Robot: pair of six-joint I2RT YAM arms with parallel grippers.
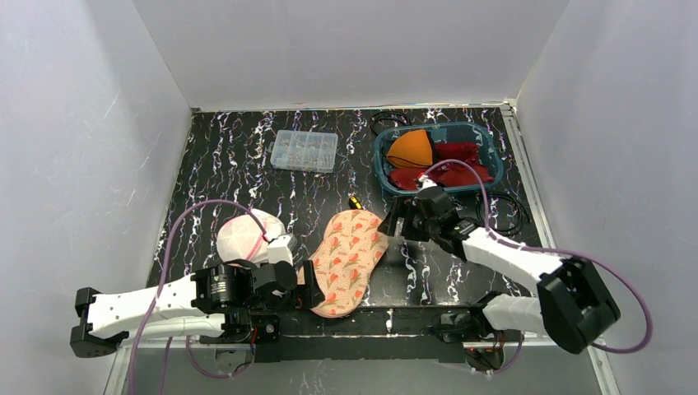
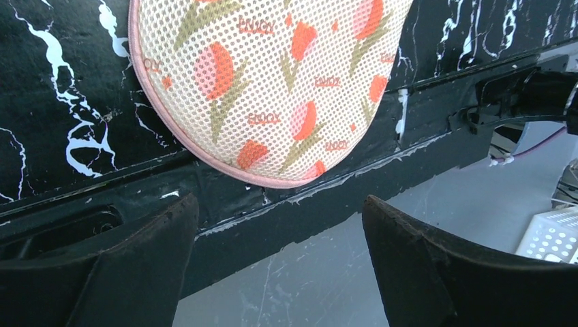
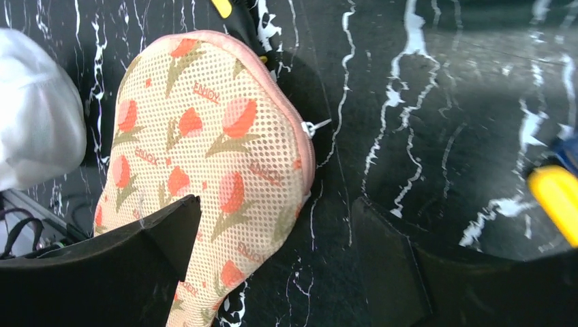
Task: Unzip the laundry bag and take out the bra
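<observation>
While both jaws stand spread and empty | left gripper (image 2: pixel 278 204): laundry bag (image 2: pixel 272 82) just ahead | right gripper (image 3: pixel 276 204): zipper pull (image 3: pixel 315 127) ahead, apart from fingers

A robot lab's test cell: plain white panels (image 1: pixel 346 49) wall in a black marbled counter (image 1: pixel 247 156) on three sides. A left arm (image 1: pixel 140 304) and a right arm (image 1: pixel 510 259) are bolted to a rail (image 1: pixel 387 317) at its near edge, trailing purple cables (image 1: pixel 214 202). A clear parts box (image 1: pixel 304 151) and a blue bin (image 1: pixel 381 164) of cloth pieces (image 1: pixel 449 173) stand at the back.
</observation>
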